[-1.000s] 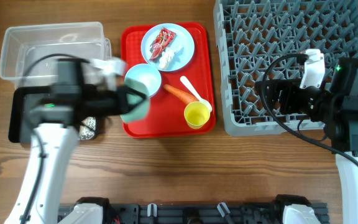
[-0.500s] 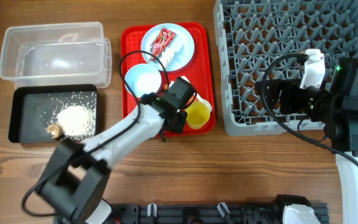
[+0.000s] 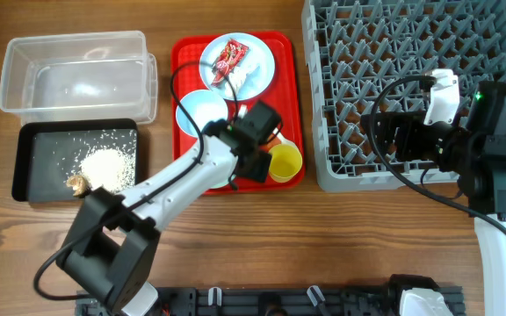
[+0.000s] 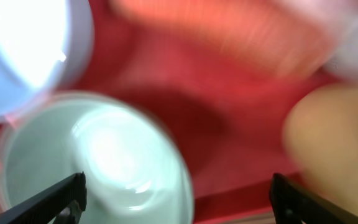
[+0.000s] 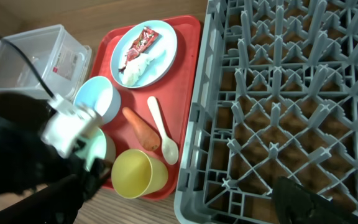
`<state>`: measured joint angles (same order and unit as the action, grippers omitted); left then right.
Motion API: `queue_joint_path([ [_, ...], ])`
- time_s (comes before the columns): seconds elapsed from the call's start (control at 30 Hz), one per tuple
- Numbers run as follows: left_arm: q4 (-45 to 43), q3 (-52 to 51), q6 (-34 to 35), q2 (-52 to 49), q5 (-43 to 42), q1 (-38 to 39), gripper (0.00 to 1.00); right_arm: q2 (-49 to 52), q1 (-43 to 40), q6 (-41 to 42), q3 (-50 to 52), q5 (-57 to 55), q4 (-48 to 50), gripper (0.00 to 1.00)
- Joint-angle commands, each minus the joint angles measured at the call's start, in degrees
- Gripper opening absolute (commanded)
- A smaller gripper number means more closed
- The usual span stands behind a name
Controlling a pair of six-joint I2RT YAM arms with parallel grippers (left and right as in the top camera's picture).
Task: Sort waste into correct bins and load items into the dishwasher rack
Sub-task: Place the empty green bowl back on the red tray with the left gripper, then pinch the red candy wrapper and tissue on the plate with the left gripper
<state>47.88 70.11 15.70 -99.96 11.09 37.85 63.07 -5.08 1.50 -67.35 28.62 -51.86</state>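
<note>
My left fingers [image 4: 67,190] stood wide apart, holding nothing, low over the red serving tray [image 3: 288,88]. The wrist view was smeared, so I could not tell whether a tip touched the pale-green bowl [image 4: 92,162] beneath them. That bowl sat upright at the tray's 7 o'clock corner, with the light-blue bowl [image 3: 202,112] just beside it at 12 o'clock. The yellow cup [image 3: 285,161] stood at the tray's 5 o'clock corner. The carrot [image 5: 140,127] and white spoon [image 5: 162,130] lay side by side between cup and plate. My right fingers [image 5: 303,202] were also spread wide and empty, above the grey rack [image 3: 411,53] near its 7 o'clock corner.

The red wrapper [image 3: 228,54] carried white print too small to read. Only a thin strip of tabletop [image 3: 323,237] separated tray and rack; at the tray's 6 o'clock the wood lay open.

The light-blue plate [image 3: 262,57] held the wrapper and the crumpled paper [image 3: 238,81]. The black tray [image 3: 33,149] held the rice grains [image 3: 105,165] and a brown scrap [image 3: 77,183]. The clear tub [image 3: 77,39] sat just beside it at 12 o'clock.
</note>
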Motion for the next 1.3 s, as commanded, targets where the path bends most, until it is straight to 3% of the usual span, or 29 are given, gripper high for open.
queue_joint_path([
  [0.0,1.5,6.9,-0.5,5.0,0.6,-2.0,0.98,0.4,0.0,0.0,-1.6,-0.4,0.2,1.00],
  [0.27,-4.8,11.2,-6.2,5.5,-2.4,-8.3,0.99,0.4,0.0,0.0,-1.6,-0.4,0.2,1.00],
  [0.5,9.6,43.3,-10.9,-10.3,-7.1,-17.1,0.99,0.4,0.0,0.2,-1.6,-0.4,-0.2,1.00],
  [0.67,12.9,62.1,-15.3,-24.1,-7.7,-18.7,0.99,0.4,0.0,0.0,-1.6,-0.4,-1.0,1.00],
  [1.03,14.8,63.2,-25.8,-36.9,-9.2,-18.1,0.99,0.4,0.0,0.0,-1.6,-0.4,-1.0,1.00],
  [1.27,15.6,63.2,-27.2,-41.1,-10.5,-18.1,0.99,0.4,0.0,0.0,-1.6,-0.4,-1.2,1.00],
])
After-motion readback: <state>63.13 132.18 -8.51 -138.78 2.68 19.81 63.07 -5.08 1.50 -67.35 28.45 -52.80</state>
